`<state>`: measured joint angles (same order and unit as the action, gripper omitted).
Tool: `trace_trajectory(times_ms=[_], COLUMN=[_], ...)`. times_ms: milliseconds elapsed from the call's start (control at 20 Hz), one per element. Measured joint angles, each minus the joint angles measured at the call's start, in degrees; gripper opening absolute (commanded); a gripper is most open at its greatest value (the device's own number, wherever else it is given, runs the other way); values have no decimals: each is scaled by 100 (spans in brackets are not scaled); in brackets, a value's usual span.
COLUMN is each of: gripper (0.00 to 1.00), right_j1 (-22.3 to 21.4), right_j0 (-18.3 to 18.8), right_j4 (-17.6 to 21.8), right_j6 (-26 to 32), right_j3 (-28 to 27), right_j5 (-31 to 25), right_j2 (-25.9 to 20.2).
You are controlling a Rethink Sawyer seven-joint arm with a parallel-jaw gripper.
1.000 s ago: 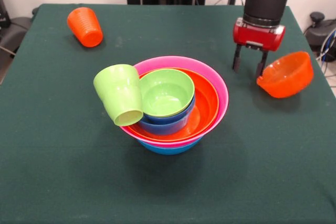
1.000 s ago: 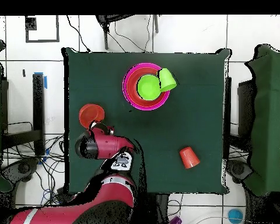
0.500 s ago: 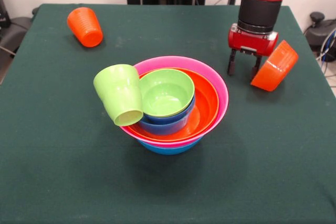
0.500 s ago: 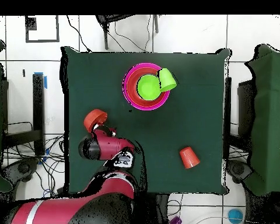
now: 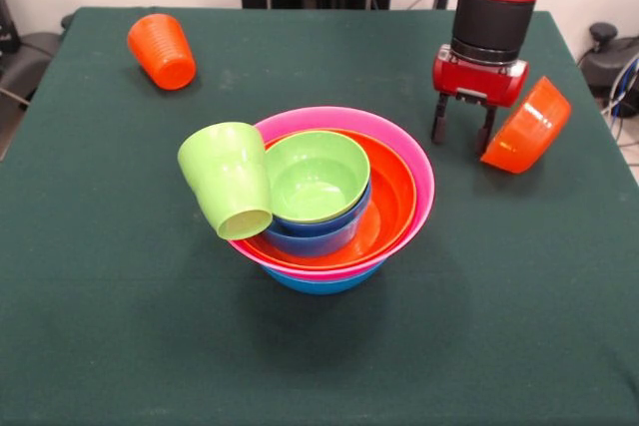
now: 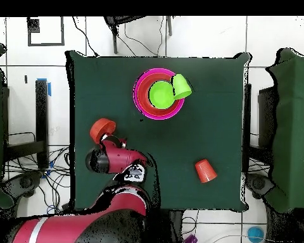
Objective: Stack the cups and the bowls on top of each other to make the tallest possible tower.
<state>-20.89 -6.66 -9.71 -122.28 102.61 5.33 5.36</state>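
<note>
Claw (image 5: 460, 134) spread, empty — small orange bowl (image 5: 526, 127) tipped on edge, just beside.

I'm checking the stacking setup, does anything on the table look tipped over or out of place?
Yes. The lime green cup leans tilted against the tower's rim rather than nested. The orange cup lies on its side, and the small orange bowl is tipped on edge beside the gripper.

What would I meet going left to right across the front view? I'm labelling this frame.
Ribbed orange plastic cup lying on its side → lime-green plastic cup leaning on the stack → nested tower of glossy plastic bowls → red and black gripper → small orange plastic bowl tipped on edge.
</note>
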Motion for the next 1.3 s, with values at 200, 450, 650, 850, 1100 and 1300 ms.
trace_trajectory(times_ms=[200,450,650,850,1100,1300], gripper=[100,100,100,100,100,100], right_j1=[-37,-169,-282,-411,-533,-586], right_j0=[8,-56,-280,-498,-553,-553], right_j4=[0,-19,-149,-252,-314,-327], right_j6=[0,0,-1,-1,-1,-1], right_j3=[1,-10,-88,-230,-359,-437], right_j5=[0,-26,-313,-770,-1082,-1154], right_j2=[0,44,232,394,467,514])
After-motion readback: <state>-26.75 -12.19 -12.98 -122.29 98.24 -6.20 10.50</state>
